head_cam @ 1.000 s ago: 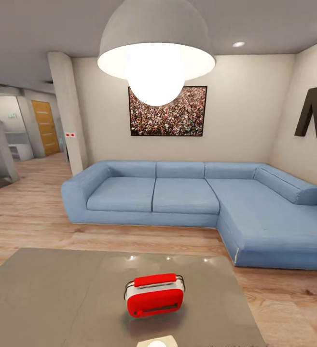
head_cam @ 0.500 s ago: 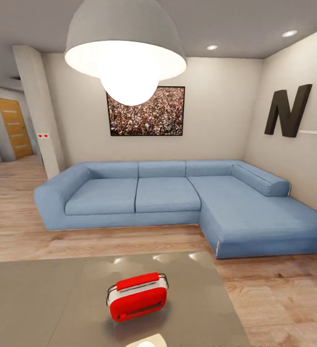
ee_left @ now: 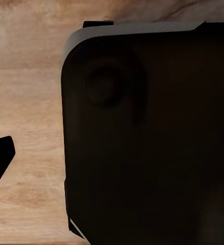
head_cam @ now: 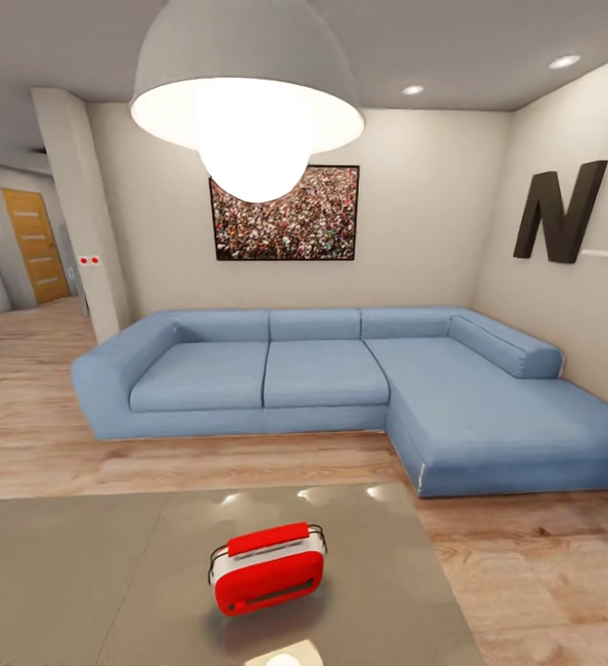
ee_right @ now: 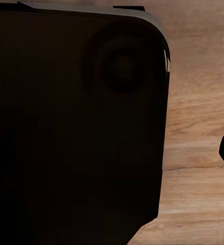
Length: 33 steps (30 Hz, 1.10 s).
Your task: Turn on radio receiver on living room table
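The radio receiver (head_cam: 268, 568) rests on the table (head_cam: 81, 573), ahead of and above both grippers, its long axis crosswise. Wrist views show dark robot housing (ee_left: 148, 132) over wood floor (ee_right: 199, 138). Gripper opening cannot be determined; neither arm appears nearer.

Radio: small bright-red rounded radio receiver (head_cam: 268, 567) with white band and thin wire handle, upright, slightly tilted.
Place: on glossy grey tabletop (head_cam: 91, 564), somewhat right of its middle.

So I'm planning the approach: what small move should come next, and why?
Probably tilt the head down and edge toward the table: the radio receiver lies low in the head view, tilted, its dial side in view, and no arm is over the tabletop.
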{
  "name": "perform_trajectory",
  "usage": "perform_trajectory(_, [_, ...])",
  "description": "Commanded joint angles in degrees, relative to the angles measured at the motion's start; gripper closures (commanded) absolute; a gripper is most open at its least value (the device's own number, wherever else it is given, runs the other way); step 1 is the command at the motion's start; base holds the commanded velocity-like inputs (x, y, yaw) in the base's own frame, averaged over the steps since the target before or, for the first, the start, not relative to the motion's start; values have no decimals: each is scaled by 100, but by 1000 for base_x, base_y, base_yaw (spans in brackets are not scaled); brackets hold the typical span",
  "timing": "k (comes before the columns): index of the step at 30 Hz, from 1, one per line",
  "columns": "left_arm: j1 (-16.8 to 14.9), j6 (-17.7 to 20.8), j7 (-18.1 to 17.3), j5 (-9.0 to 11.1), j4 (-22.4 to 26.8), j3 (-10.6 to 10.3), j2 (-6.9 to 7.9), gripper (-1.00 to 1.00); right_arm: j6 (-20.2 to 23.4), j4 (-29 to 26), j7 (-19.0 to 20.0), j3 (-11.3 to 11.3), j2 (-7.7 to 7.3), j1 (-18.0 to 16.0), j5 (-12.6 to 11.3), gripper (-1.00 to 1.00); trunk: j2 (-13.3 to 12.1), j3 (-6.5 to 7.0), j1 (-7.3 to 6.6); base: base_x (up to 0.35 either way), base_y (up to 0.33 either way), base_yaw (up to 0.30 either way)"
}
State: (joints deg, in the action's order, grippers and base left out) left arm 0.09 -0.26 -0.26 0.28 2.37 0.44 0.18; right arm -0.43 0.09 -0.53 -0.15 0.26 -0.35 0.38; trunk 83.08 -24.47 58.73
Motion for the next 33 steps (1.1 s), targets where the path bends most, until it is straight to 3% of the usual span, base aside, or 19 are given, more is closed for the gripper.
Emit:
perform_trajectory(1, [0,0,0,2,0,0,0,-100,0,0,0,4,0,0,3,-100,0,-2,0,0,0,213])
perform_trajectory(33, [0,0,35,8,0,0,0,-100,0,0,17,25,-6,0,29,-100,0,-11,0,0,0,26])
